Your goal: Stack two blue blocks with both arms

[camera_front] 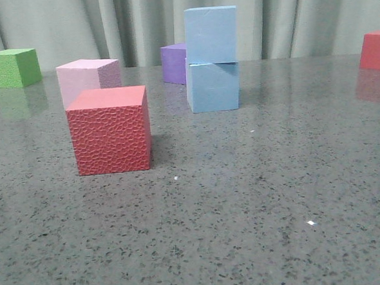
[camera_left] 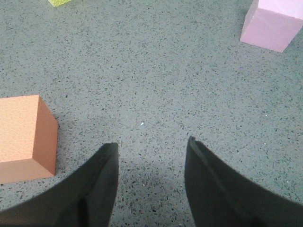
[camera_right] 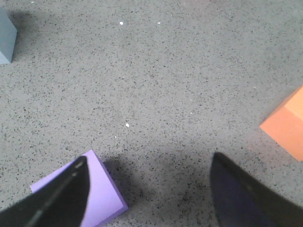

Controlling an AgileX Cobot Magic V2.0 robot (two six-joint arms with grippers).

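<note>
In the front view we see the two blue blocks already stacked: the upper blue block (camera_front: 211, 34) sits squarely on the lower blue block (camera_front: 213, 86), just right of centre in the upper half of the frame, on the speckled grey table (camera_front: 247, 229). A purple cube (camera_front: 174, 63) peeks out directly behind the stack on its left side. At centre left stands the textured red cube (camera_front: 110, 129), with the pale pink cube (camera_front: 88, 77) just behind it. A green cube (camera_front: 14, 67) rests at the upper left edge, and another red cube (camera_front: 376, 50) at the upper right edge. Neither arm appears in this view.

In the left wrist view we find the left gripper (camera_left: 151, 144) partly open with nothing between its black fingers (camera_left: 94, 189), hanging over bare table. An orange cube appears here at the left edge (camera_left: 23, 137), and the pink cube sits in the upper right corner (camera_left: 274, 23).

In the right wrist view the right gripper (camera_right: 149, 161) is likewise parted and holds nothing. A second purple cube (camera_right: 102, 189) lies in the lower left of that frame, partly hidden by one finger (camera_right: 57, 198); they do not touch. An orange-looking cube (camera_right: 286, 123) sits at the right edge, and a corner of a blue block (camera_right: 5, 40) shows at the upper left.
</note>
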